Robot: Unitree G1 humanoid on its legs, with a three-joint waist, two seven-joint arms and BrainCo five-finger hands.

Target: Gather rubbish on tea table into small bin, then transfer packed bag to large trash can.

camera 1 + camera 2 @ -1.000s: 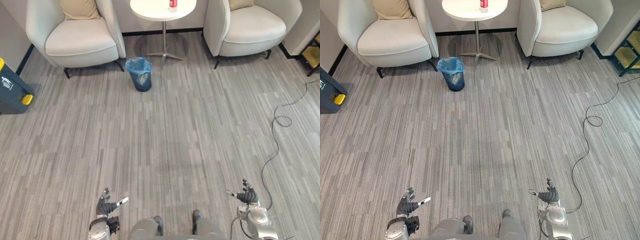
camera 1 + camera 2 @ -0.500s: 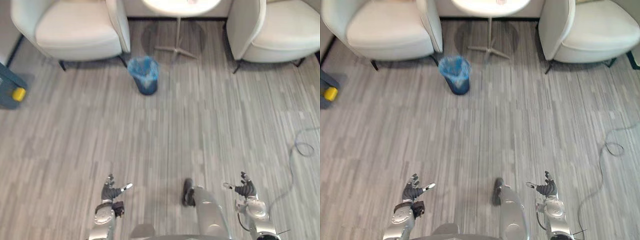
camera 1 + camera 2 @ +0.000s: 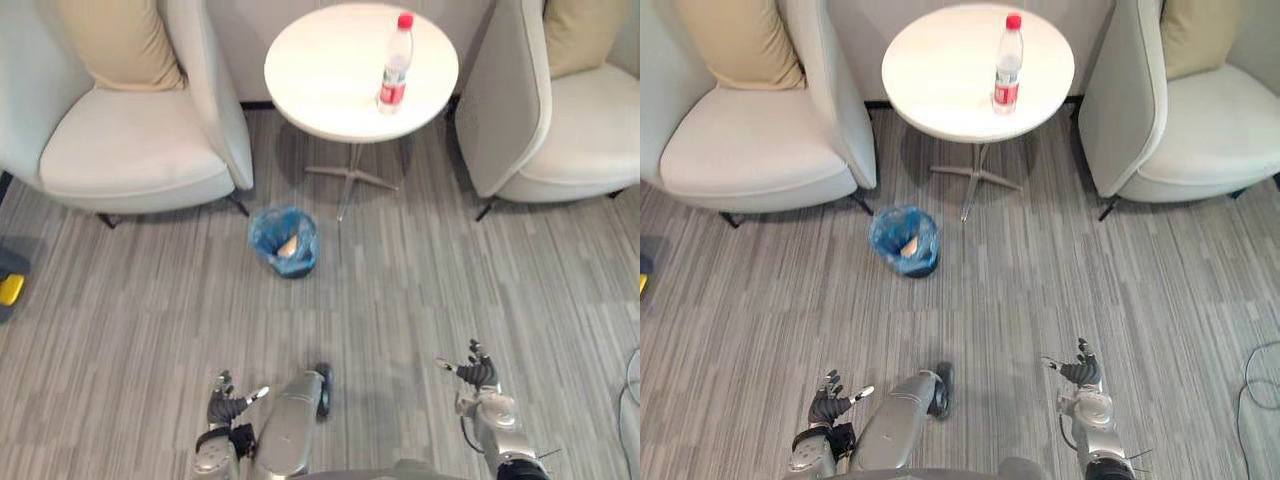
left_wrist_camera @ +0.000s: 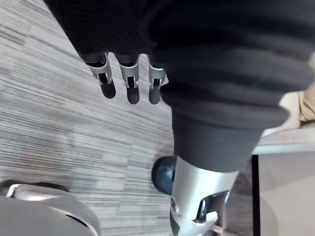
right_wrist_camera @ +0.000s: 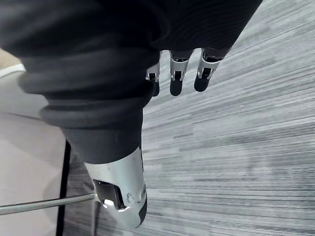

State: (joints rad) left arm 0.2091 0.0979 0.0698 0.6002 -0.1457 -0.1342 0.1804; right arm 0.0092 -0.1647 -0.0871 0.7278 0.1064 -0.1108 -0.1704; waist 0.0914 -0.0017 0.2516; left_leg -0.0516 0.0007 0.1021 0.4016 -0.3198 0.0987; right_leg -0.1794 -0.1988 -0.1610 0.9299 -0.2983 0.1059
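A clear water bottle (image 3: 393,63) with a red cap and red label stands upright on the round white tea table (image 3: 330,80). On the floor in front of the table's left side sits the small bin (image 3: 285,240), lined with a blue bag, something pale inside it. My left hand (image 3: 229,407) is held at my side, well above the floor, fingers (image 4: 129,81) straight, holding nothing. My right hand (image 3: 473,376) is likewise at my side, fingers (image 5: 176,73) straight, holding nothing. Both hands are well short of the table.
Two white armchairs flank the table, the left armchair (image 3: 120,150) and the right armchair (image 3: 570,130), each with a tan cushion. A dark container with a yellow part (image 3: 10,285) sits at the left edge. Grey striped carpet (image 3: 420,290) lies between me and the table.
The whole picture has shifted: the camera has come closer to the table, so bottle and bin now look nearer. Both hands stay at my sides and open.
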